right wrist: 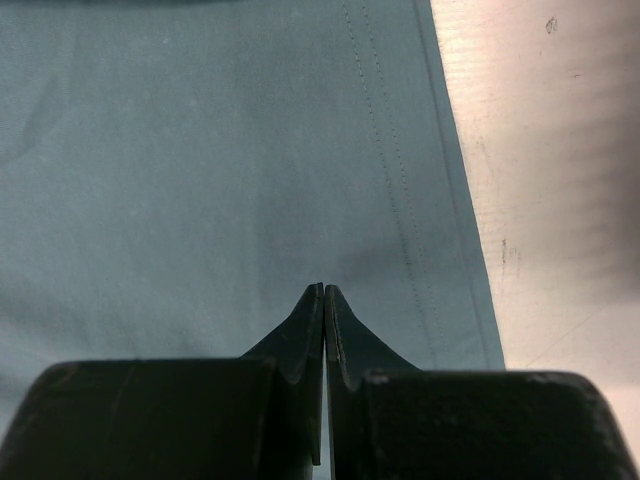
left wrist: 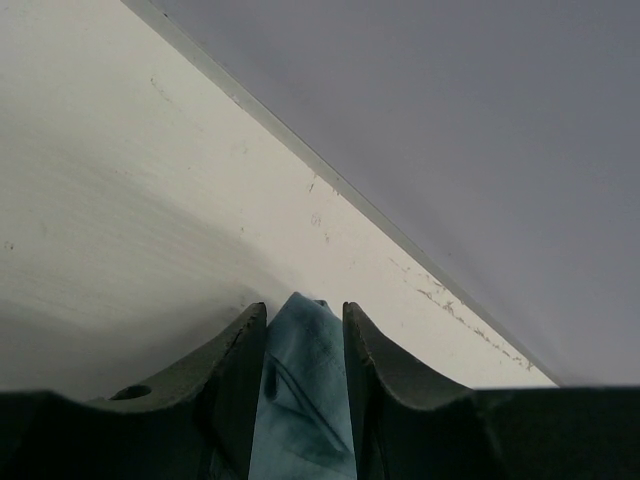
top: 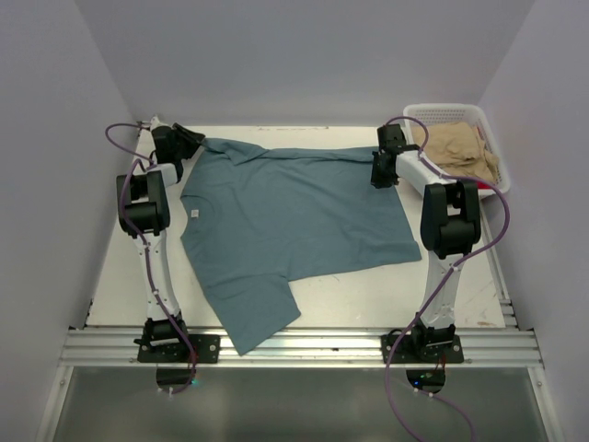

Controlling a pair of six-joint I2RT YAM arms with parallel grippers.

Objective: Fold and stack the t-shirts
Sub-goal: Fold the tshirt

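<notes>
Between the part-open fingers of the left gripper (left wrist: 305, 320) is a bunched fold of the teal t-shirt (top: 294, 221), at the table's (top: 368, 295) far left corner. The right gripper (right wrist: 324, 290) is clenched with its fingertips together and nothing between them, poised over the shirt's stitched hem near the far right edge. The shirt lies spread across the table, one sleeve towards the near rail. A tan t-shirt (top: 460, 147) sits crumpled in the white basket (top: 442, 109) at far right.

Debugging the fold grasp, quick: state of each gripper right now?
Left gripper: part open around a bunched edge of the teal t-shirt.
Right gripper: shut, tips together over the teal t-shirt; no cloth visible between them.
</notes>
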